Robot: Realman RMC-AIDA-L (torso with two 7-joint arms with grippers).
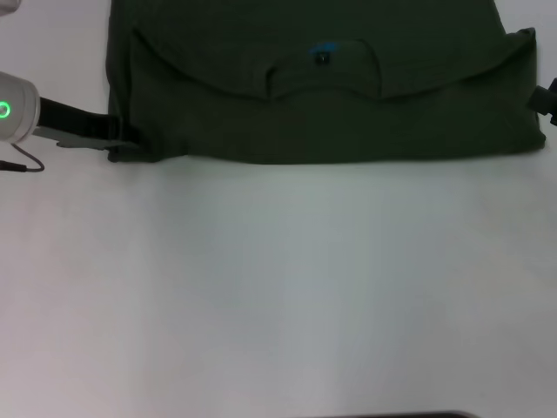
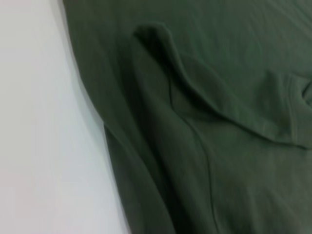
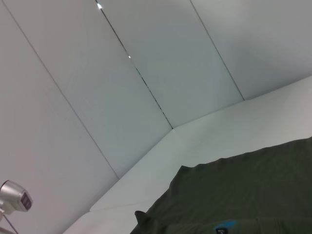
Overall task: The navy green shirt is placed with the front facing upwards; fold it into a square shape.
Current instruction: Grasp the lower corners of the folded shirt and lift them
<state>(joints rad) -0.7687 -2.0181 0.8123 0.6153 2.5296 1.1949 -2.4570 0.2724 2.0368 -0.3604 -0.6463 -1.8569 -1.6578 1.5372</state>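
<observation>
Partly folded, by the look of it: navy green shirt (image 1: pixel 331 96) lying across the far edge of the desk (image 1: pixel 278 287), already a broad rectangle rather than a spread-out garment; plain dark fabric uppermost, no front lettering visible; both sleeves turned in over the body, their edges meeting the neckline in a shallow curve near the neck label (image 1: pixel 321 54); near edge straight and fairly neat, running parallel to the near edge of the desk; still wider than deep, so probably at least one more fold across the width left before a square; far part of the shirt cut off by the head view, so true depth hard to judge. Left gripper (image 1: pixel 117 135) low at the shirt's near left corner, dark fingers reaching the hem, seemingly touching or tucked under it; still partly open and closing, not yet clenched on the cloth; left wrist view filled with rumpled green folds beside bare desk. Right gripper (image 1: pixel 544 97) just visible at the shirt's right edge by the folded sleeve; its jaws open.
</observation>
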